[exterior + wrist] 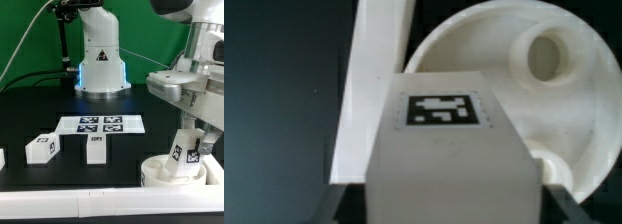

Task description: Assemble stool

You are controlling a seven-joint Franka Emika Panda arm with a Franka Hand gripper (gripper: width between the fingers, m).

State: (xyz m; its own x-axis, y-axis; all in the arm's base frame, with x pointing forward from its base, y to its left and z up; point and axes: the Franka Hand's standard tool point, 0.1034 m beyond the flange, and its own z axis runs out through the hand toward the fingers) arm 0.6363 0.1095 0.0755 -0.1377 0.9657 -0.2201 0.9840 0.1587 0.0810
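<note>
The round white seat (172,172) lies at the table's front, on the exterior view's right, against a low white wall. My gripper (197,137) is shut on a chunky white leg (184,146) with a black-and-white tag, and holds it tilted with its lower end on the seat. In the wrist view the held leg (446,140) fills the middle between my fingers (573,202), and the seat (535,70) with an oval socket (550,55) lies behind it. Two more tagged legs (42,147) (97,147) lie on the black table.
The marker board (100,124) lies flat mid-table. The arm's white base (100,55) stands at the back. A low white wall piece (375,80) runs beside the seat. Another white piece (2,157) shows at the left edge of the exterior view.
</note>
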